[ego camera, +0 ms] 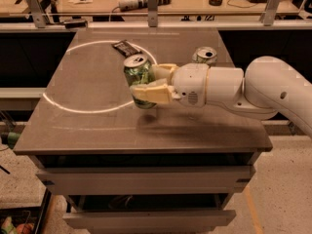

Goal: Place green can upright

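The green can is bright green with pale markings and a silver top. It is held nearly upright, tilted slightly, above the middle of the grey table; its shadow falls on the table to the lower right. My gripper reaches in from the right and is shut on the can's body, one cream finger in front and one behind. The white arm extends off to the right.
A second, paler can stands upright behind the arm at the back right. A dark flat wrapper lies at the back on a white circle line. A workbench with tools runs behind the table.
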`<action>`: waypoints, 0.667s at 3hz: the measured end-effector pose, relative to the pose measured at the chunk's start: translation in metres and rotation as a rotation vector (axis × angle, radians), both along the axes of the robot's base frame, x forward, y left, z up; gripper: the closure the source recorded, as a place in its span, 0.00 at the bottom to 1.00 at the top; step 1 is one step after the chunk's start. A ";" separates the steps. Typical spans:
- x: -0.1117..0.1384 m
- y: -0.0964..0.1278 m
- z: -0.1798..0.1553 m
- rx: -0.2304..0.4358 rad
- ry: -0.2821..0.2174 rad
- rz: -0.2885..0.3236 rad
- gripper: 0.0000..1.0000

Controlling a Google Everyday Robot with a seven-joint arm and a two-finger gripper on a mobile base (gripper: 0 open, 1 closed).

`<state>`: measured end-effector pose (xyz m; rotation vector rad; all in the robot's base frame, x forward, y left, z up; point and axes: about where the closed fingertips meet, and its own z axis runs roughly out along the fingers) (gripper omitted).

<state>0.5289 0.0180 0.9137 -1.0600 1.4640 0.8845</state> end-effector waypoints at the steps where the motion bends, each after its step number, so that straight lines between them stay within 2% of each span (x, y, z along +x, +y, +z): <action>1: 0.002 0.007 -0.015 0.029 0.009 -0.003 1.00; 2: 0.002 0.016 -0.029 0.083 -0.012 0.009 1.00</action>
